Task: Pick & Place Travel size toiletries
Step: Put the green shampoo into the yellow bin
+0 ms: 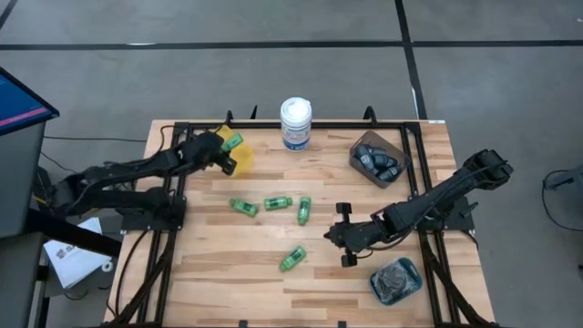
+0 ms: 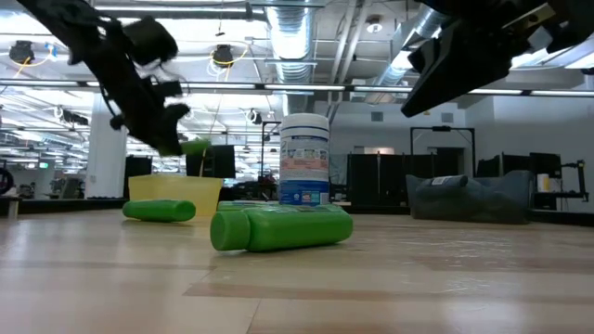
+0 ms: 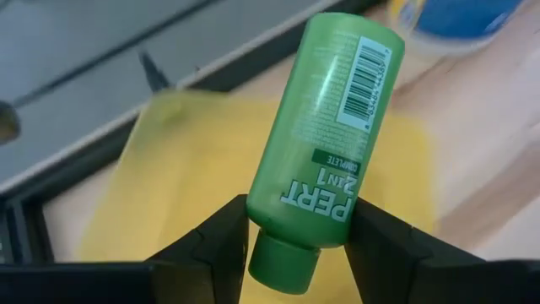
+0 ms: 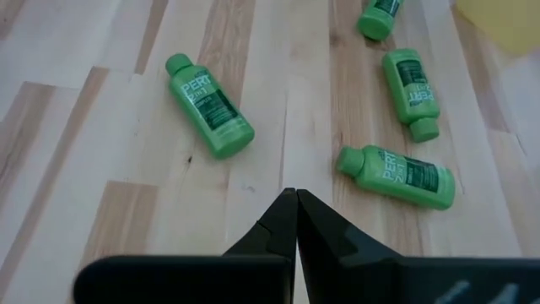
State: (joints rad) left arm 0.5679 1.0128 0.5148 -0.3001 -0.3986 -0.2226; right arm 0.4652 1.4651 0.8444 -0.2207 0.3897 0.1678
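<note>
A: Left gripper (image 3: 299, 232) is clamped on a green Pert bottle (image 3: 325, 135), gripping near the cap end, label end pointing away from the fingers. We see it directly over the yellow bin (image 1: 239, 157), bottle not released yet.

B: Agreed. Right gripper (image 4: 295, 221) has its fingers pressed together, holding nothing, hovering above the wooden table (image 1: 209, 273). Four more green bottles lie ahead of it on the boards: one nearest (image 4: 211, 105), one just past its tips (image 4: 396, 176), two further out (image 4: 412, 82) (image 4: 375, 19).

A: Risks? We'd flag the grip. It's pinched low by the cap, so the long body hangs forward and could pivot or slip out at an angle.

B: And if it tips on release it might hit the bin rim and bounce back onto the table. We can't tell how centred it is over the bin from the wrist view alone.

A: White wipes tub (image 1: 295, 123) stands just beyond the bin, so a wide swing of the left arm could knock it.

B: Brown bin (image 1: 378, 159) holds the dark mini bottles, teal bin (image 1: 395, 280) the wrapped discs, both beside the right arm. Loose bottles may roll if nudged.
</note>
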